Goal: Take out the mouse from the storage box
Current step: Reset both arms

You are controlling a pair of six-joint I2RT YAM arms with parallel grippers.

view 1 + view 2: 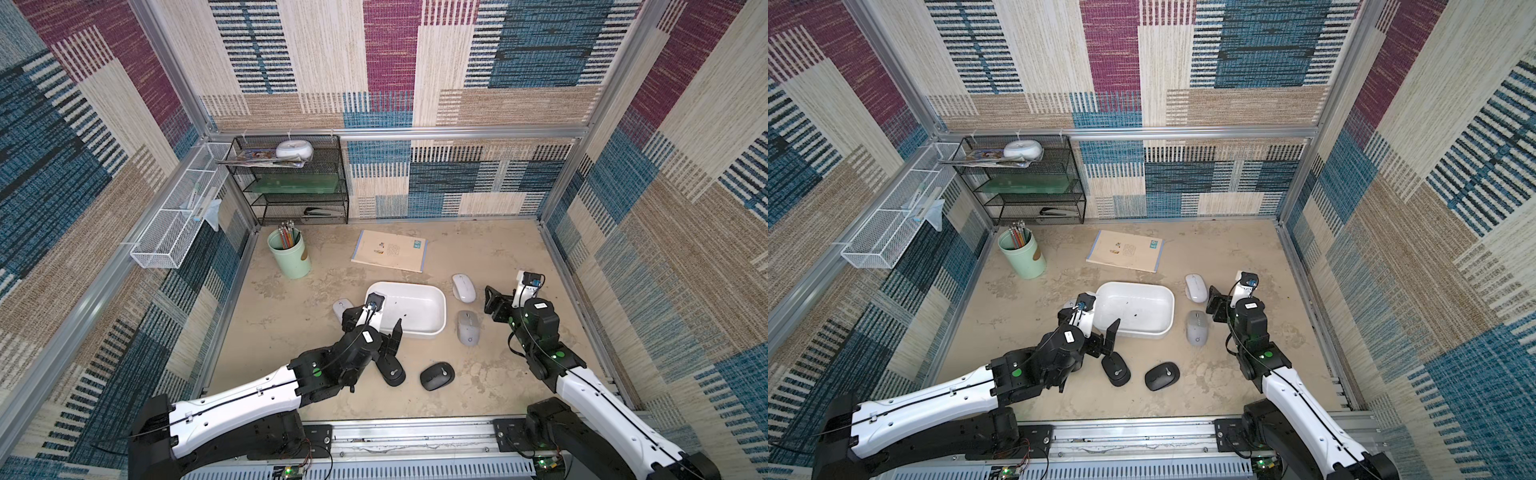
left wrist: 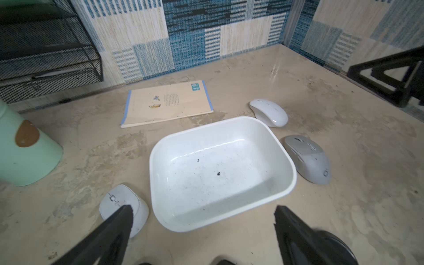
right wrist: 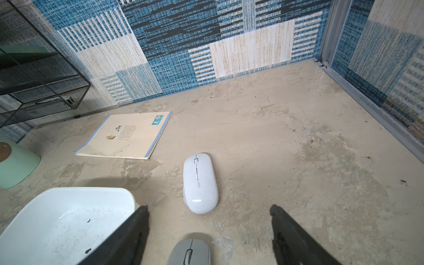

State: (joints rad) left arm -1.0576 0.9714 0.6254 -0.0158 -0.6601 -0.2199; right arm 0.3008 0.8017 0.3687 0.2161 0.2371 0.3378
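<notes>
At the centre of the table | storage box sits between my arms | white mouse and grey mouse lie just beside it, outside | left gripper jaws wide | right gripper jaws wide

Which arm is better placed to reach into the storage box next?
Left. The left claw, open, straddles the storage box at its near corner; the right claw, also open, hangs apart past the gray mouse. The box looks empty but for specks.

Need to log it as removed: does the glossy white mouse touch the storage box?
Apart. The right wrist view shows bare floor between the glossy white mouse and the storage box rim; both top views show the same gap.
</notes>
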